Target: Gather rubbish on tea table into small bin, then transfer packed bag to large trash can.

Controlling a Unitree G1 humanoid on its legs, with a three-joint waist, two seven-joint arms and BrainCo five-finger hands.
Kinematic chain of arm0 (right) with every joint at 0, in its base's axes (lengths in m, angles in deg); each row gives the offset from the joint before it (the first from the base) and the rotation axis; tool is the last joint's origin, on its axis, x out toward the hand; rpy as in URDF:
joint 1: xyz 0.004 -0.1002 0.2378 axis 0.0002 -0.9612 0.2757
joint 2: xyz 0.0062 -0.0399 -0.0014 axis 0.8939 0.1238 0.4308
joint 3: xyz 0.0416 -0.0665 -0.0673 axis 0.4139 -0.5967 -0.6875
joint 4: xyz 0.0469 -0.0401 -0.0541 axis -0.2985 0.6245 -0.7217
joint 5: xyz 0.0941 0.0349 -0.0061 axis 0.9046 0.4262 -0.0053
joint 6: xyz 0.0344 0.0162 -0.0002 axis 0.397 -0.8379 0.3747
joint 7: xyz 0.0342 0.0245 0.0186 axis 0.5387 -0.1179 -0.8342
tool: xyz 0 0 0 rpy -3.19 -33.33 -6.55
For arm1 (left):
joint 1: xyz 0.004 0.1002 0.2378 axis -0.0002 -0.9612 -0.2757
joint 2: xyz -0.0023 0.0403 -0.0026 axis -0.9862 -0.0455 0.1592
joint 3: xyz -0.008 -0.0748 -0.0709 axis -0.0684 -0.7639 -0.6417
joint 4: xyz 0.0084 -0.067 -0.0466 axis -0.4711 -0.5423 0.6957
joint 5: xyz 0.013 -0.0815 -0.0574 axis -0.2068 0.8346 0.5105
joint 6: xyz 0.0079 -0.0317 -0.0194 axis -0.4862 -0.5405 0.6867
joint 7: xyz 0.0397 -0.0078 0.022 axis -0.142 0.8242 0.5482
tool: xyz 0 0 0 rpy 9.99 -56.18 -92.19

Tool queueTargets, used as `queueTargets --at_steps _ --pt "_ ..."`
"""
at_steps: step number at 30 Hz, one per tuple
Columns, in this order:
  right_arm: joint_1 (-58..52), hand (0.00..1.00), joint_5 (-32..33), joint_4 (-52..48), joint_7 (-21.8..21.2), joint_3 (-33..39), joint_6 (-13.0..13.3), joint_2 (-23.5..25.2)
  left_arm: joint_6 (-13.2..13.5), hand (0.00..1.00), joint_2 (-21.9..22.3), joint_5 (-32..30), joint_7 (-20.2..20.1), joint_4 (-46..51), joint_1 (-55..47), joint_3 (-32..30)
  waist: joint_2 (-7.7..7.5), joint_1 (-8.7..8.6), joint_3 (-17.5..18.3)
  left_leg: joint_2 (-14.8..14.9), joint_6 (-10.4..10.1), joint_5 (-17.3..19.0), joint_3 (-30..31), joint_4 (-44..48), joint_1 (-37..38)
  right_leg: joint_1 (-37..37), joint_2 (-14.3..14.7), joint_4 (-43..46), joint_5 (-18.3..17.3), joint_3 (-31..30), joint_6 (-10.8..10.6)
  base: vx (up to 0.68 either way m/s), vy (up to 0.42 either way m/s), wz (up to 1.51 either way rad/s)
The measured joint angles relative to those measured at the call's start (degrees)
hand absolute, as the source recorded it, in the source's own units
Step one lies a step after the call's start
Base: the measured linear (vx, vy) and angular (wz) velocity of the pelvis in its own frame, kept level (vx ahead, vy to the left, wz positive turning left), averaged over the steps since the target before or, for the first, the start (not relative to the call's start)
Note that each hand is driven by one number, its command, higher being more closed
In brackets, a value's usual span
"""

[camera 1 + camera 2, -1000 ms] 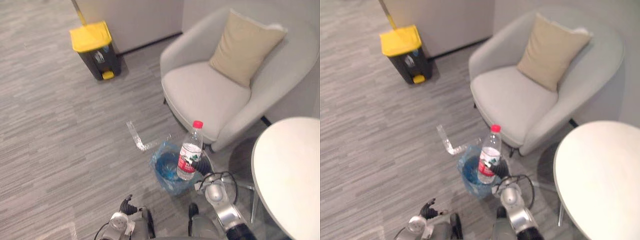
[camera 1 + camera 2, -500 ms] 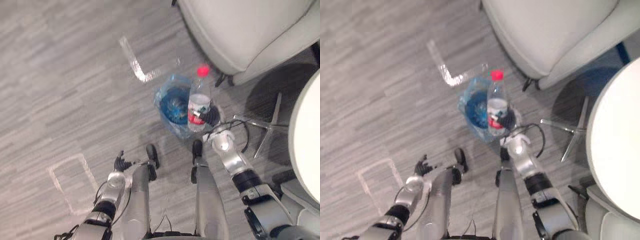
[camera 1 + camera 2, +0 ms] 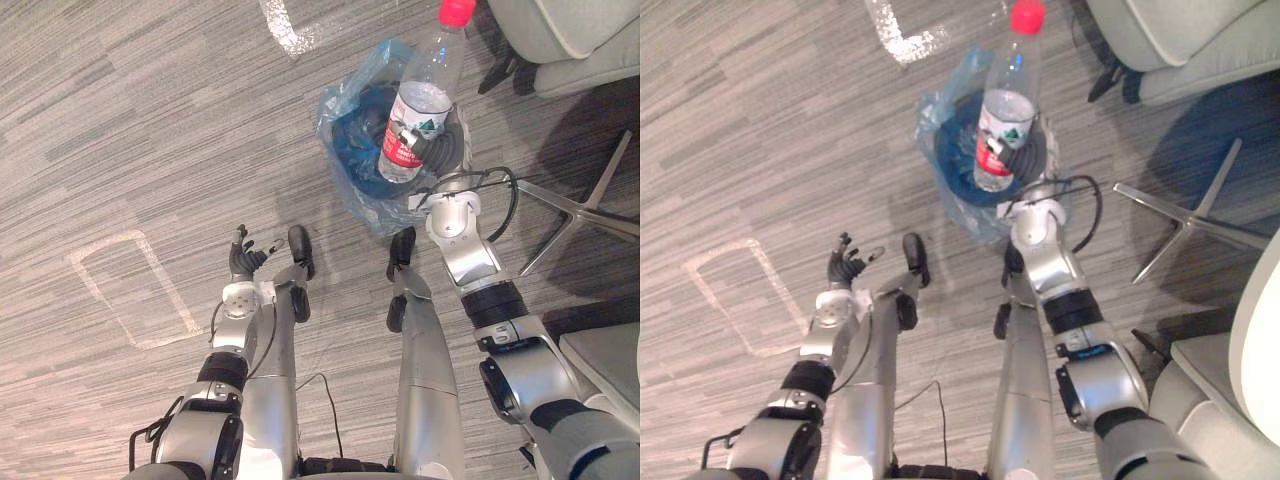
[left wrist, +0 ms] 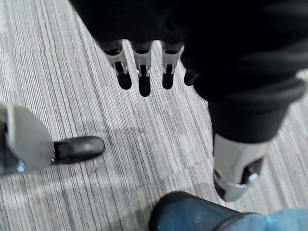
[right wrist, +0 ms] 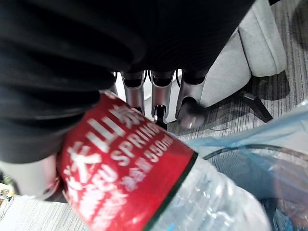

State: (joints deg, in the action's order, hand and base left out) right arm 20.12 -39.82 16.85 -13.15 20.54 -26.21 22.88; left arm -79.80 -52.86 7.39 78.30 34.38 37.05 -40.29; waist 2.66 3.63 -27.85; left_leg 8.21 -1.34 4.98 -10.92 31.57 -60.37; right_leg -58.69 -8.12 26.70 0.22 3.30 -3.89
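Your right hand (image 3: 434,150) has its fingers curled round the labelled lower part of the bottle (image 3: 425,80), which rises upright from it. The small bin (image 3: 350,165) lies just past that hand, seemingly under the bottle's base. Your left hand (image 3: 243,262) hangs loosely spread.

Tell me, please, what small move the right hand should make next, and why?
Probably ease the bottle down into the small bin. The right hand is curled round the bottle's labelled lower half, holding it roughly upright just above the bin's opening, so a short descent before release should keep it from bouncing out.
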Motion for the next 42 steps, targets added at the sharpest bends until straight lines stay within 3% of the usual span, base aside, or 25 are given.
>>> queueTargets --at_steps 7,11,18,25,30,36,37,42 --pt "-1.8 0.0 -0.61 2.5 -0.08 -0.07 -0.42 4.5 0.0 0.0 0.3 -0.06 0.19 -0.13 0.41 0.02 -0.09 -0.12 0.07 0.16 -0.7 -1.04 0.24 -1.33 0.21 -0.23 0.04 0.07 -0.25 0.87 0.4 0.03 -0.013 0.03" --pt "-2.67 0.0 -4.05 4.3 -0.18 -0.58 -0.41 4.99 0.01 0.0 1.75 -0.12 0.23 -0.3 0.44 0.04 -0.2 -0.12 0.19 0.24 -0.72 -1.16 0.25 -1.35 0.99 0.45 0.08 0.23 -0.29 0.92 0.47 0.0 0.0 0.0" --pt "-4.6 0.0 -12.29 5.8 -1.29 -4.52 -0.26 5.58 0.05 0.0 1.93 -0.62 0.29 -2.75 0.43 0.19 -1.84 -0.32 1.3 0.76 -0.76 -1.3 0.15 -1.5 1.94 1.62 0.28 0.11 -0.21 1.41 0.67 0.0 -0.003 0.01" --pt "-3.11 0.0 -20.59 13.54 -2.36 -9.24 -0.37 5.63 1.0 0.0 1.65 -0.81 0.63 -4.81 1.1 0.12 -2.41 -0.17 1.91 0.9 -0.88 -2.08 -0.02 -2.91 2.39 2.16 0.3 -1.02 0.12 2.09 1.05 0.0 -0.005 0.02" --pt "0.15 0.0 -22.74 20.43 -2.58 -11.04 -1.18 5.48 1.21 0.0 1.5 -0.63 1.05 -5.82 1.47 0.03 -2.4 -0.21 1.91 0.64 -1.29 -2.96 0.42 -4.41 1.82 1.25 0.2 -1.14 0.04 2.6 1.2 0.01 -0.021 0.06" --pt "5.08 0.0 -23.25 28.79 -2.46 -10.21 -3.43 5.59 1.79 0.0 1.68 1.22 1.69 -6.53 4.21 -1.22 -2.36 -0.18 2.14 -0.66 -1.72 -5.87 1.97 -6.8 -3.59 -4.85 -0.93 0.13 -0.22 4.15 1.87 0.01 -0.016 0.18" --pt "5.2 1.0 -23.25 29.21 -2.47 -9.78 -3.67 5.6 1.99 0.0 1.69 1.55 1.9 -6.52 4.37 -1.2 -2.35 -0.03 2.14 -0.75 -1.7 -6.08 2.11 -6.99 -3.82 -5.16 -0.99 0.33 -0.33 4.29 2.03 0.01 -0.016 0.36" --pt "6.93 1.0 -23.19 31.83 -2.33 -8.37 -4.73 5.6 3.07 0.0 1.63 2.94 2.29 -6.07 4.87 -1.2 -2.35 0.32 2.14 -1.78 -2.47 -6.92 3.53 -8.59 -6.68 -8.96 -2.45 3.69 -2.13 5.79 2.69 -0.01 -0.021 0.27"
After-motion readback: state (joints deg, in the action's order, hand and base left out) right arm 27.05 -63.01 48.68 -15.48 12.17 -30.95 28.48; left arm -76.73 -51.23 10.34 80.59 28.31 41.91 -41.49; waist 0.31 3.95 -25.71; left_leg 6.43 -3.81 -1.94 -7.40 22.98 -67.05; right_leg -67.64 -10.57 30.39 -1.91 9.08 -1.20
